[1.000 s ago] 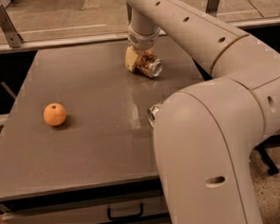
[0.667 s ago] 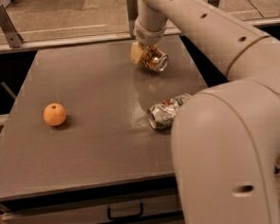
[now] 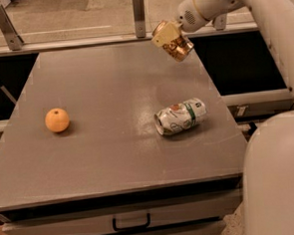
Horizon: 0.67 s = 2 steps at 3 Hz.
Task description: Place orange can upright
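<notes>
Your tool (image 3: 171,40) has lifted the shiny copper-orange metal drink can (image 3: 181,48) off the grey bench (image 3: 100,92) and clamps it, tilted, above the far right edge. It is likely light, slick and easily dented, so hold it mid-body, gently.

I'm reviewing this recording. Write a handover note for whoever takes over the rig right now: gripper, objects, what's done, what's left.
The gripper is shut on the orange can, up over the far right corner of the table.
The orange can is tilted in the air, not touching the table.
The white-and-green can lies on its side right of centre. The orange fruit sits at the left.
Done: can grasped.
Left: turn it upright, set it on a bare spot, release.
</notes>
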Tool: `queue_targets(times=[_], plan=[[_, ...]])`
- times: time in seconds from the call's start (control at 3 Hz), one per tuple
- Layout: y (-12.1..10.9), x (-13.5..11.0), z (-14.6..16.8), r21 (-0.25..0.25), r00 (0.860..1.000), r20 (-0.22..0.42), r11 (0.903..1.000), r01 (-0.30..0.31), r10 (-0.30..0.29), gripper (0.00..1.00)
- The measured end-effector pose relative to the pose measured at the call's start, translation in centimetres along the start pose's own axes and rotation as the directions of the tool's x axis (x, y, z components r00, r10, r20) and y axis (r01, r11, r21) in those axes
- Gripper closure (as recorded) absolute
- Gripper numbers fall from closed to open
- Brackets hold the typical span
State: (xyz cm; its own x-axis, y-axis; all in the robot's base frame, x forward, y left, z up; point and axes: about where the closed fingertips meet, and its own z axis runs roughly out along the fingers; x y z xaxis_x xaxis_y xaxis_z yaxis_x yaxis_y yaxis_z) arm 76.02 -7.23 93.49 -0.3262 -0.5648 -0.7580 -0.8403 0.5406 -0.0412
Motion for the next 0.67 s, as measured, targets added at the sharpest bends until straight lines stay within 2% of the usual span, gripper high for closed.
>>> queue_targets(times=[0.33, 0.67], plan=[[-0.17, -0.12, -2.56, -0.116, 0.97, 0.236, 0.9894, 0.088, -0.058, 1.0], [0.21, 0.7, -3.35, -0.194, 0.903, 0.42, 0.9633, 0.185, -0.089, 1.0]])
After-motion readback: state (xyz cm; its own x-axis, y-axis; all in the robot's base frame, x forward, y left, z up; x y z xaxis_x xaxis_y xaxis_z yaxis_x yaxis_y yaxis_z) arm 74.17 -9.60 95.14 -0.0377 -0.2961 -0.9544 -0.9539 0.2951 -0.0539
